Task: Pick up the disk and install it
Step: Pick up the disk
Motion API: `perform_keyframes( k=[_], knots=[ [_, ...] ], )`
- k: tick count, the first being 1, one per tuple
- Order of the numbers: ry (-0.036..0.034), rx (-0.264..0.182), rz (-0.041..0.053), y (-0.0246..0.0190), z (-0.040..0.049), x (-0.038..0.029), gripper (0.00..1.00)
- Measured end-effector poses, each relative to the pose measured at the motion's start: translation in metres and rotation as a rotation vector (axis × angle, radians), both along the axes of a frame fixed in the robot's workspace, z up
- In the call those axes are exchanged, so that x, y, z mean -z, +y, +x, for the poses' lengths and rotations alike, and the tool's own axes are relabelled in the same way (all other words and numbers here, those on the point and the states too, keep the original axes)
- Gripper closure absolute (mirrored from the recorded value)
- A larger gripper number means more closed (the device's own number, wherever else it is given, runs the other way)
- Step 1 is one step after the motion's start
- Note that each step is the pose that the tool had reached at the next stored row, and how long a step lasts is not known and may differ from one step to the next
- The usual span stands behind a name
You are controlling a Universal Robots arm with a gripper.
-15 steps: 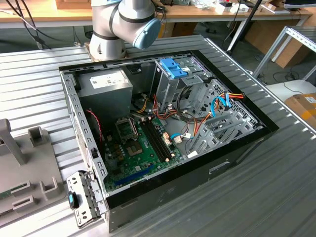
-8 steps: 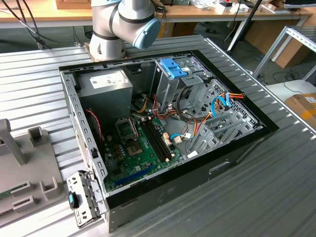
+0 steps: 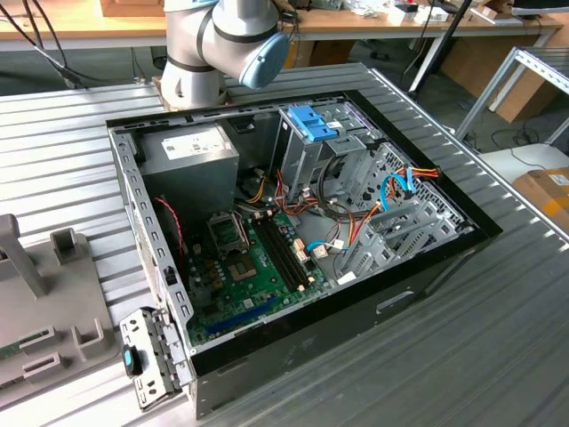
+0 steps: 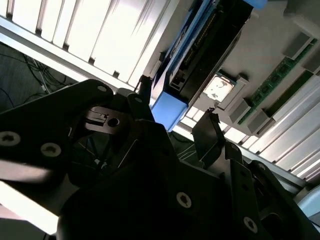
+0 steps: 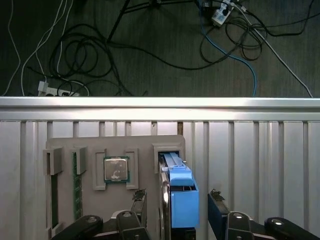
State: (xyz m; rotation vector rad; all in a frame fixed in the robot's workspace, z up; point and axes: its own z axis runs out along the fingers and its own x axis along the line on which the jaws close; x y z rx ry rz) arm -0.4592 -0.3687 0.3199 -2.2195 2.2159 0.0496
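The disk (image 5: 181, 192) stands on edge in a slot of a grey fixture (image 5: 145, 145), its light-blue carrier rail facing the camera. In the first wrist view my gripper (image 5: 177, 201) is open and straddles it, one dark fingertip (image 5: 140, 199) on each side with a small gap to the disk. The second wrist view shows the same from below: the disk (image 4: 200, 55), dark with a blue rail, sits between the fingers of the gripper (image 4: 177, 102). The open computer case (image 3: 293, 231) lies on the table in the exterior view, with the arm's base behind it.
The fixture also holds a processor chip (image 5: 116, 169) and memory sticks (image 5: 77, 185). The table edge (image 5: 160, 102) runs just beyond it, with cables on the floor. Inside the case are a power-supply box (image 3: 191, 151) and a silver cage with a blue latch (image 3: 311, 124).
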Motion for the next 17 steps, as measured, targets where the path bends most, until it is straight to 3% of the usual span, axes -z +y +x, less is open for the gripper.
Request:
perform_keyframes(
  k=[4, 8, 10, 17],
  knots=[
    [-0.0001, -0.004, 0.0006, 0.0001, 0.0000, 0.0084, 0.40],
    [-0.0002, -0.007, 0.0016, 0.0008, 0.0001, 0.0094, 0.40],
    [-0.0001, -0.007, 0.0015, 0.0041, 0.0000, 0.0096, 0.40],
    [-0.0001, -0.008, 0.0015, 0.0043, -0.0042, 0.0100, 0.40]
  ],
)
